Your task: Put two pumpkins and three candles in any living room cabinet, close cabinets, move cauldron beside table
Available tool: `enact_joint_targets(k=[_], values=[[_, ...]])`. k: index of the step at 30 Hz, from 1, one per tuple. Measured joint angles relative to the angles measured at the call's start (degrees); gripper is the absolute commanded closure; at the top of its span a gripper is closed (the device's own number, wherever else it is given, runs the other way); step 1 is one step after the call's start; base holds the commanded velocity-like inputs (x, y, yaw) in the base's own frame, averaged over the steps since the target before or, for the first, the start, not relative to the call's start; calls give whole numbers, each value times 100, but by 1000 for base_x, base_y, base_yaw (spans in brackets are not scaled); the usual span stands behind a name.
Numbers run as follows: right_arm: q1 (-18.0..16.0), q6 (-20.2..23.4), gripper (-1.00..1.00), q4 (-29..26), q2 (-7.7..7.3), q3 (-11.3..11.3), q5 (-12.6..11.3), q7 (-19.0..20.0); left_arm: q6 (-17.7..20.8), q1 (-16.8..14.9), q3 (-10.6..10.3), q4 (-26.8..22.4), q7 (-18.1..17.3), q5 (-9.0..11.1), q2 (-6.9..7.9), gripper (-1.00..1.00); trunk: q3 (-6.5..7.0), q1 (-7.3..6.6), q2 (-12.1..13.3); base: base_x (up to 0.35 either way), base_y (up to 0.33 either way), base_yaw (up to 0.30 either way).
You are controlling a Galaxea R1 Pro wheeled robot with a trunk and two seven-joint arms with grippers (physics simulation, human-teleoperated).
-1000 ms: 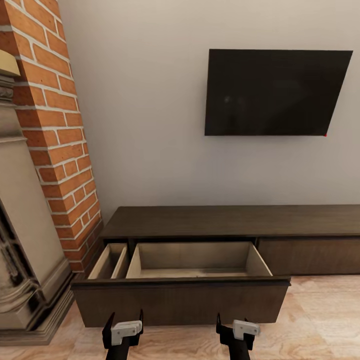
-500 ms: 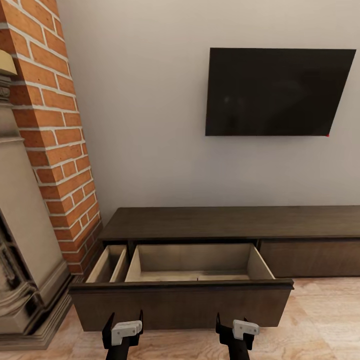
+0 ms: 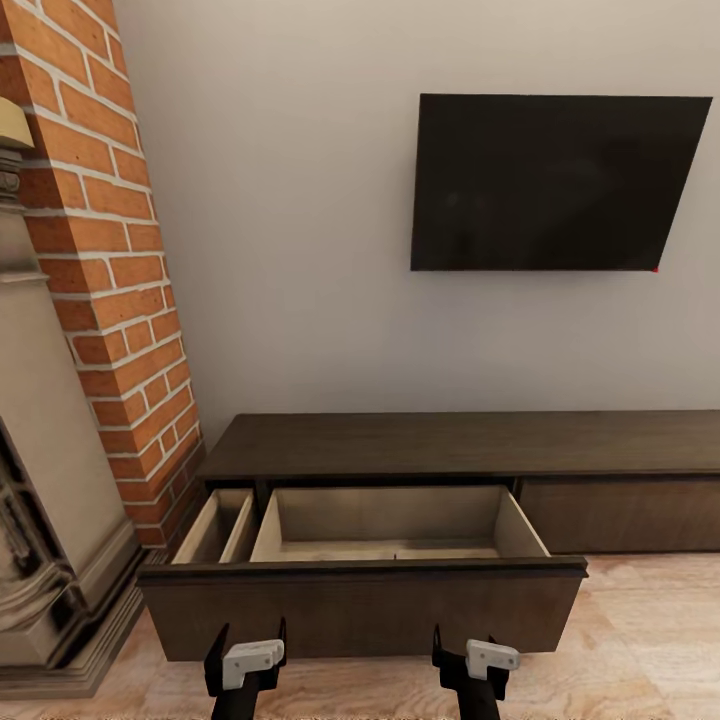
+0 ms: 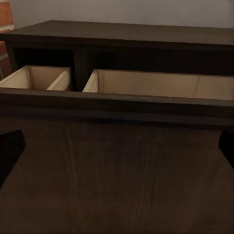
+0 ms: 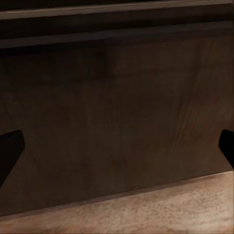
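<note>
One drawer (image 3: 362,605) of the cabinet (image 3: 470,442) stands pulled out with only a small dark tip of something seen inside, so stowing, closing and the cauldron step seem left, while left gripper (image 3: 245,662) and right gripper (image 3: 477,659) hang spread, empty-handed, just before its front, below the TV (image 3: 555,182).

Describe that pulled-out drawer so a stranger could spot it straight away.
Find the black TV on the wall; under it runs a long, low, dark brown cabinet. At its end nearest the brick fireplace, the open drawer juts onto the floor. Unlike the shut front to its right, it shows two pale compartments, one narrow, one wide.
</note>
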Motion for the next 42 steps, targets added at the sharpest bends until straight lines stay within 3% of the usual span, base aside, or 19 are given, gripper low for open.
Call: enact_joint_targets(k=[6, 13, 17, 22, 25, 28, 42], values=[[0, 0, -100, 0, 1, 0, 0, 0, -3, 0, 0, -11, 0, -4, -1, -100, -108, 132, -241, 0, 0, 0], [0, 0, -100, -3, 5, 4, 4, 0, -16, 0, -31, -16, 0, -6, 5, -100, -263, 151, -252, 0, 0, 0], [20, -21, -100, -36, 8, 23, 24, 2, -30, 2, -168, -20, 6, -18, 8, -100, -351, 162, -258, 0, 0, 0], [479, -188, -100, -639, -15, 150, 268, 4, -62, 7, -237, -22, 7, -21, 13, -100, -462, 174, -265, 0, 0, 0], [770, -218, -100, -1004, -27, 192, 384, 6, -77, 8, -254, -22, 2, -20, 14, -100, -463, 174, -265, 0, 0, 0], [856, -232, -100, -1125, -30, 206, 422, 5, -85, 9, -286, -22, 1, -18, 14, -100, -463, 174, -265, 0, 0, 0], [915, -246, -100, -1249, -59, 217, 448, 5, -96, 9, -325, -29, 1, -6, 16, -100, -463, 174, -265, 0, 0, 0]])
